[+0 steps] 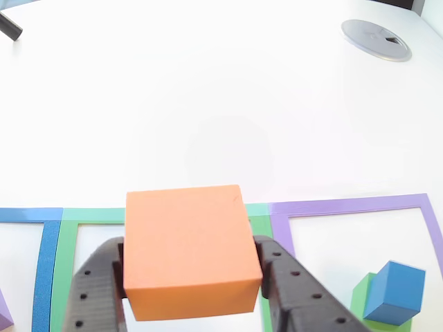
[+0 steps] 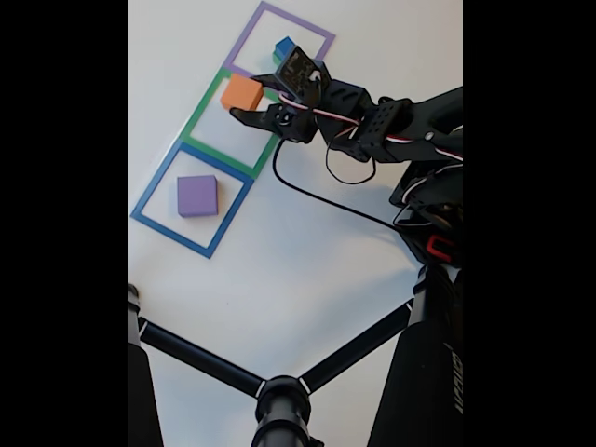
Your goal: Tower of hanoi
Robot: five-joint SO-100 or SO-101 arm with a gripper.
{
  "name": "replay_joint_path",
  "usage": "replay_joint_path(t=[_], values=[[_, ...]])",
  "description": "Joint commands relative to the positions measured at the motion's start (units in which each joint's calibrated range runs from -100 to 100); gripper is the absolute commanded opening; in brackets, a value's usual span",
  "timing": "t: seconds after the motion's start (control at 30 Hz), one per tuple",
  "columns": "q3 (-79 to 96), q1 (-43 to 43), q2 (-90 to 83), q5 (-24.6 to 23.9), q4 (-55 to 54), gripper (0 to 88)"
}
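grey disc [image 1: 376,38] | black tripod legs [image 2: 279,391] | black cable [image 2: 326,200]

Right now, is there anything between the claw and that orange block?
No. The gripper already has the orange block between its fingers, one on each side, over the green square. Nothing visible sits between them.

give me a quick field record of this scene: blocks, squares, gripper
orange block: between the gripper's fingers, over the green square
gripper: shut on the orange block, a finger on each side
blue block: stacked on a green block inside the purple square
purple block: alone in the blue square
green square: middle frame of three
purple square: frame at the right in the other view
blue square: frame at the far end from the purple one
table: white
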Motion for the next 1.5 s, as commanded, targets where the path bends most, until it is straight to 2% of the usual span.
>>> replay_joint_path(t=[0.0, 0.13, 0.27, 0.4, 0.63, 1.13, 1.33, 1.47], values=[[-13.44, 1.68, -14.02, 0.00, 32.42, 12.5], [-25.63, 0.91, -20.80, 0.00, 53.64, 12.3], [-37.53, -1.58, -25.56, 0.00, 70.15, 11.8], [-47.17, -5.42, -29.20, 0.00, 82.46, 11.7], [-59.81, -12.13, -33.80, -0.68, 97.36, 11.6], [-77.53, -28.91, -36.14, -7.95, 112.18, 11.3], [-73.63, -33.12, -36.30, -7.61, 110.72, 11.2], [-62.08, -34.28, -36.63, -7.44, 101.81, 12.1]])
